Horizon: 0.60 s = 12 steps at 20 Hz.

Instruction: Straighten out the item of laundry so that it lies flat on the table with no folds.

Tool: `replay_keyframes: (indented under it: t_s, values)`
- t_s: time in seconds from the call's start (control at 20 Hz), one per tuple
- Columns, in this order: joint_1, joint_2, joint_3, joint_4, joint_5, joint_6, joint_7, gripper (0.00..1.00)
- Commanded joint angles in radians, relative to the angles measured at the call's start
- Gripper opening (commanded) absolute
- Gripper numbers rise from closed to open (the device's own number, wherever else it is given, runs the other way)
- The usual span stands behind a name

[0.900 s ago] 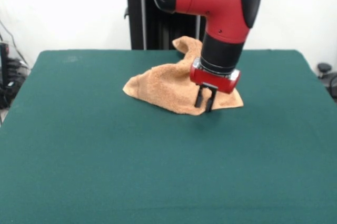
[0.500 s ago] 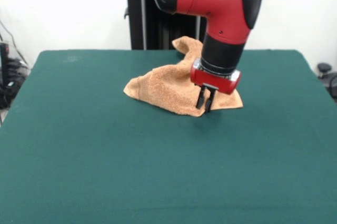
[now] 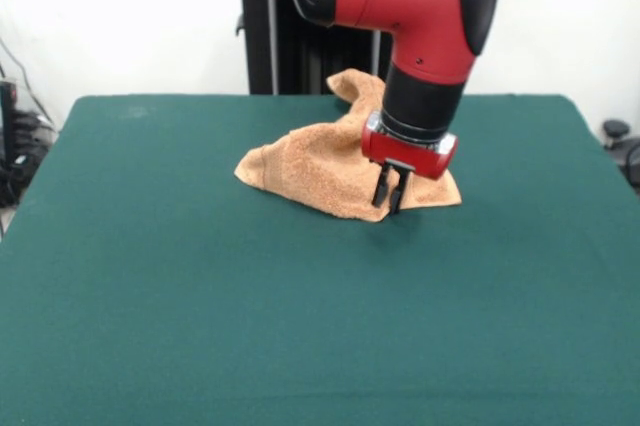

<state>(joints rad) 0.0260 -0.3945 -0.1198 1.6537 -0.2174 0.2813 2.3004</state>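
Front view: orange-tan terry towel [image 3: 320, 168] lying bunched near table [image 3: 200, 326] far edge, centre. Gripper [image 3: 389, 198] fingers nearly together, pinching towel's near hem. Soft, light, limp; corner hold suiting best.

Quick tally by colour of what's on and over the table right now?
Orange-tan: 1, the towel, bunched up in a peak.
Dark green: 1, the table.
Red and black: 1, the arm with its tool at the towel's near edge.
Total: 3.
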Motion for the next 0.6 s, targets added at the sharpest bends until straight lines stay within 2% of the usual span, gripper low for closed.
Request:
replay_keyframes:
  t_s: [0.05,0.6]
  values:
    - [-0.023,0.246,0.121,-0.158,0.028,-0.163,0.089,0.00]
    - [0.042,0.283,0.129,-0.223,0.132,-0.139,0.162,0.00]
